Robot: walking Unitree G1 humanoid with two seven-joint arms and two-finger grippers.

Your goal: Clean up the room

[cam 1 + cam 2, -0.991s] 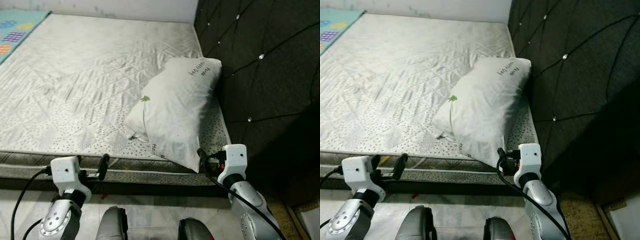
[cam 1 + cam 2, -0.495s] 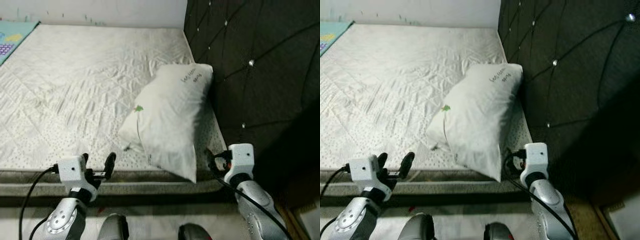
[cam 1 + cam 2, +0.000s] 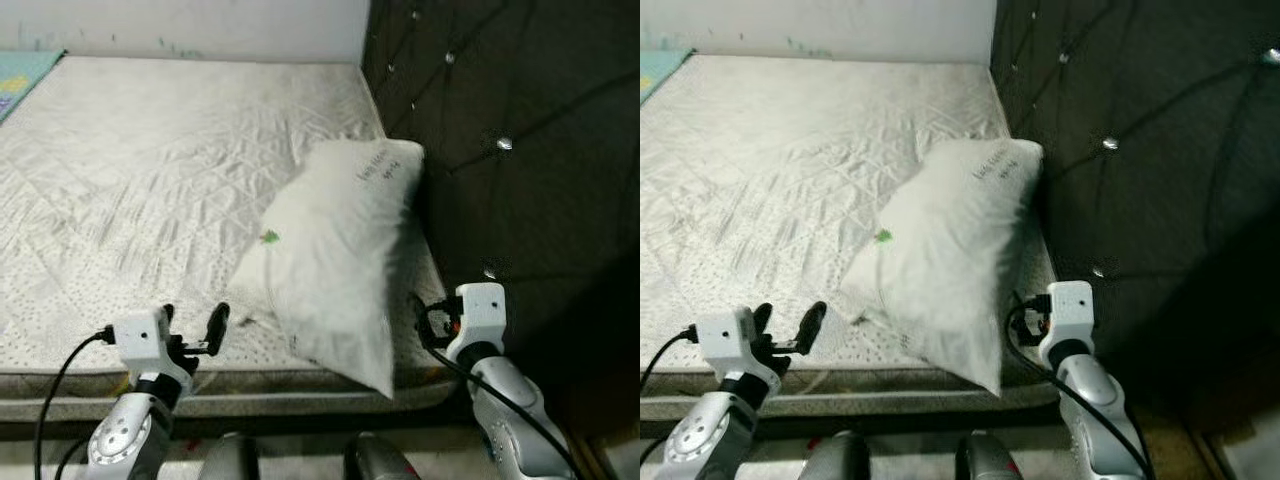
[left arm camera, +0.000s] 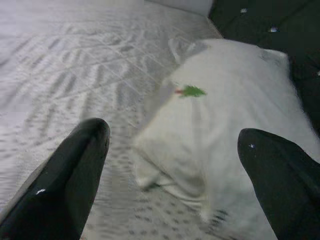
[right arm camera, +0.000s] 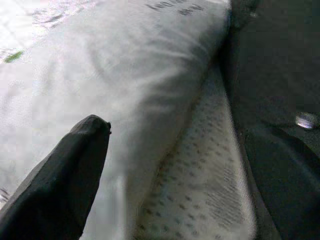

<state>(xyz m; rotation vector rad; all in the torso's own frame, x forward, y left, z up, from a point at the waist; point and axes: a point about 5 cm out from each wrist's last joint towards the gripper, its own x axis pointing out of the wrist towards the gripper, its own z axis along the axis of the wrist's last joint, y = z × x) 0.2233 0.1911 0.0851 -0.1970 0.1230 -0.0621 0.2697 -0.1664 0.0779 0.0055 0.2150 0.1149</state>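
A white pillow (image 3: pixel 335 250) with a small green mark lies slanted on the grey quilted mattress (image 3: pixel 150 170), its far end against the dark headboard. Its near corner hangs over the mattress's front edge. My left gripper (image 3: pixel 192 325) is open above the front edge, just left of the pillow's near end; the left wrist view looks between its fingers (image 4: pixel 70 170) at the pillow (image 4: pixel 225 115). My right gripper (image 3: pixel 425 322) is open at the pillow's right side, between the pillow (image 5: pixel 125 75) and the headboard.
The tufted black headboard (image 3: pixel 500 100) walls off the right side. A white wall (image 3: pixel 200 20) runs along the far edge of the bed. A colourful mat (image 3: pixel 20 75) shows at the far left. The mattress's front edge (image 3: pixel 250 405) is directly below the grippers.
The camera has come closer to the bed and turned a little. Both grippers have stayed at about the same height. The pillow lies where it was.
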